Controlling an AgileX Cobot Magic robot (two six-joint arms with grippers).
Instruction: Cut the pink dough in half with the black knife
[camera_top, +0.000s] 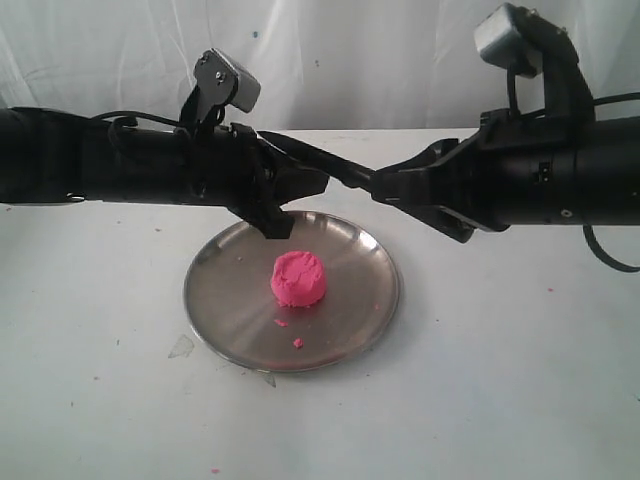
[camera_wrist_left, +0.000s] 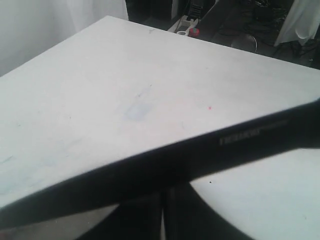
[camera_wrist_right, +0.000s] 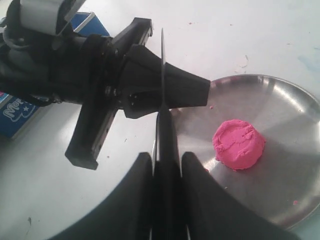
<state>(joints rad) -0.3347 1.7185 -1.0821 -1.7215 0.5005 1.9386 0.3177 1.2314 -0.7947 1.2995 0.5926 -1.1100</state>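
Note:
The pink dough (camera_top: 297, 278) (camera_wrist_right: 238, 144) is one rounded lump near the middle of the steel plate (camera_top: 350, 320) (camera_wrist_right: 292, 115). My right gripper (camera_top: 385, 185) (camera_wrist_right: 167, 160) is shut on the handle of the black knife (camera_top: 320, 160) (camera_wrist_right: 166, 132), held in the air behind and above the plate. The blade points left and passes across the top of my left gripper (camera_top: 318, 185) (camera_wrist_right: 205, 92). In the left wrist view the knife (camera_wrist_left: 200, 155) crosses in front of the fingertips. The left gripper (camera_wrist_left: 162, 189) has only a thin slit between its fingers and nothing in it.
Small pink crumbs (camera_top: 297, 343) lie on the plate's near side. A blue box (camera_wrist_right: 15, 110) sits on the white table beyond the left arm. The left wrist view shows the table's far edge (camera_wrist_left: 210, 42) with dark floor behind it.

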